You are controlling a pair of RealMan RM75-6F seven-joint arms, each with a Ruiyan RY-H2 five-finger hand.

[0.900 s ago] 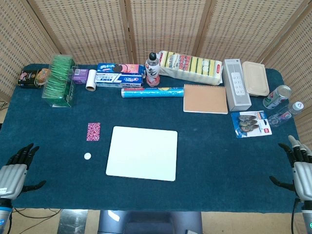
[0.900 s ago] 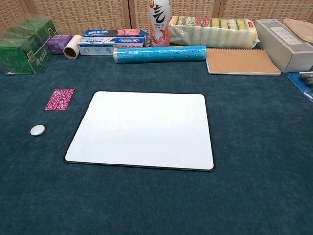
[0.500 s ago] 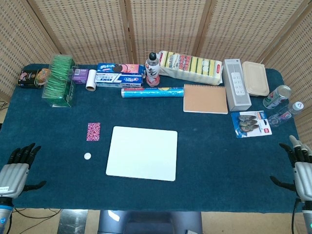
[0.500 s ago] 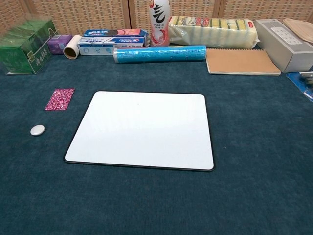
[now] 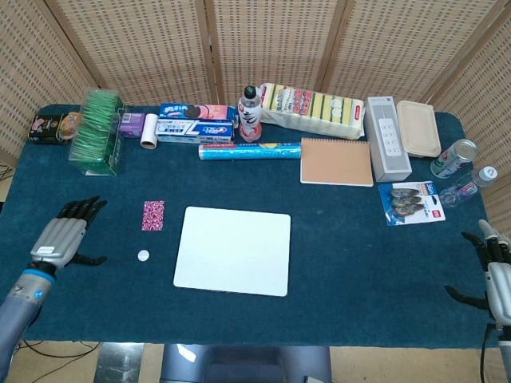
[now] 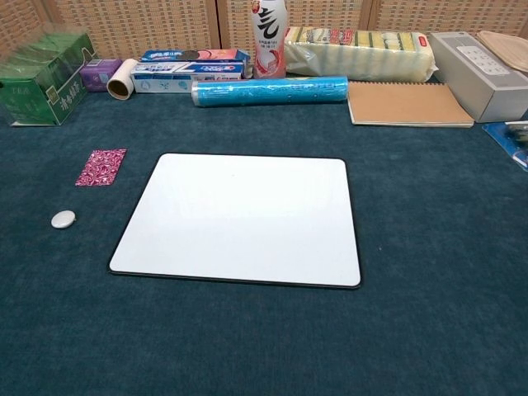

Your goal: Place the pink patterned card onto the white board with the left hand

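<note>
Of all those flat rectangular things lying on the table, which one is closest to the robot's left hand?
The small pink patterned card, just right of the left hand. The white board lies farther right, and the brown notebook sits farther back.

A: What's different from a moment back?

B: The left hand (image 5: 60, 238) has come away from the near left corner of the bench (image 5: 343, 239) and moved inward and forward. In the head view it now sits over the cloth, closer to the pink patterned card (image 5: 153, 215) and the small white round piece (image 5: 143, 256), though apart from both.

A: And its fingers?

B: The fingers (image 5: 80, 209) are spread and hold nothing, pointing toward the far side.

A: The other arm?

B: The right hand (image 5: 497, 267) has slipped a little lower and outward at the right edge. The chest view shows neither hand.
</note>
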